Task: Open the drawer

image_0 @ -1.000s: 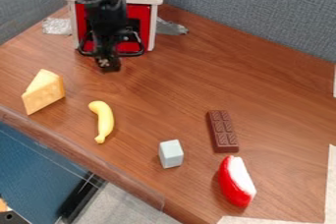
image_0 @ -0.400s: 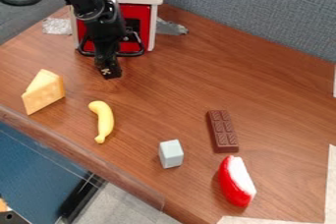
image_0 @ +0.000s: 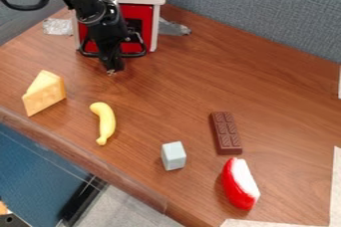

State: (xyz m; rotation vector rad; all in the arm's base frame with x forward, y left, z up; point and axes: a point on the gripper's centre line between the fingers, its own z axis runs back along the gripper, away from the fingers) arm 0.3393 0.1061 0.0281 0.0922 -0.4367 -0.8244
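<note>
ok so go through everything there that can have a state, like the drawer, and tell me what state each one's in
Drawer: looks shut, red front between the white sides.
Hand: low, in front of the drawer.
Chocolate bar: unwrapped, lying flat.
Banana: lying down.
Red and white piece: lying down, white side showing.

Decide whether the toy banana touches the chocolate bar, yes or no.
No, the banana lies well to the left of the chocolate bar, with bare wood between them.
</note>
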